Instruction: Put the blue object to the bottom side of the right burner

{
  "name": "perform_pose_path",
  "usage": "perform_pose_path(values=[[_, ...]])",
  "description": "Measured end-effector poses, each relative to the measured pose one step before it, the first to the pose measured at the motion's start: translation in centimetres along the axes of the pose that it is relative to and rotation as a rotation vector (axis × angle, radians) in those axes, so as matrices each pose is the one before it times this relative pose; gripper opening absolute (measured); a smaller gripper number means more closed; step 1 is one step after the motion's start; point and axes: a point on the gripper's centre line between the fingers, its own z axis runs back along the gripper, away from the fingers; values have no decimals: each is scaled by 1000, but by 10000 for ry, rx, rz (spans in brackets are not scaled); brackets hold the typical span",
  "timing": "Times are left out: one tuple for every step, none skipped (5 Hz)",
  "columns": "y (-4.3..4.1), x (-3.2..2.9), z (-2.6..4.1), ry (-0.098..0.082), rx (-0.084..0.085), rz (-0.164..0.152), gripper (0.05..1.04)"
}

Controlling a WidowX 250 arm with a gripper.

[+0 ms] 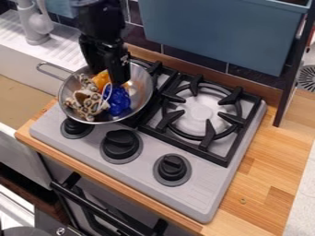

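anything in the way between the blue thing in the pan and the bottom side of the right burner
The metal pan's raised rim stands between the blue object and the right burner, then the burner's black grate.

Cropped and covered
Arm (100,19) — cut by the top edge; left burner (156,69) — partly hidden by the pan (142,87).

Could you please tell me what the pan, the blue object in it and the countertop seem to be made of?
The pan looks like polished metal, perhaps stainless steel: silvery, with bright reflections. The blue object is lumpy and somewhat shiny, possibly plastic, though rubber can't be ruled out. The countertop looks like smooth wood or a wood-look laminate, with joined strips in differing browns.
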Motion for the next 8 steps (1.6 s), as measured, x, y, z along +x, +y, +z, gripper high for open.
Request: perform_pose_path(values=[[34,-225,-648,-90,153,-118,999],[166,165,-240,-148,155,89,999],[-143,-323,-421,86,43,109,954],[-76,73,50,30,3,103,694],[13,73,95,-10,-12,19,410],[-124,4,64,22,-91,214,240],[51,48,97,-45,86,202,248],[75,192,780,147,-112,452,265]])
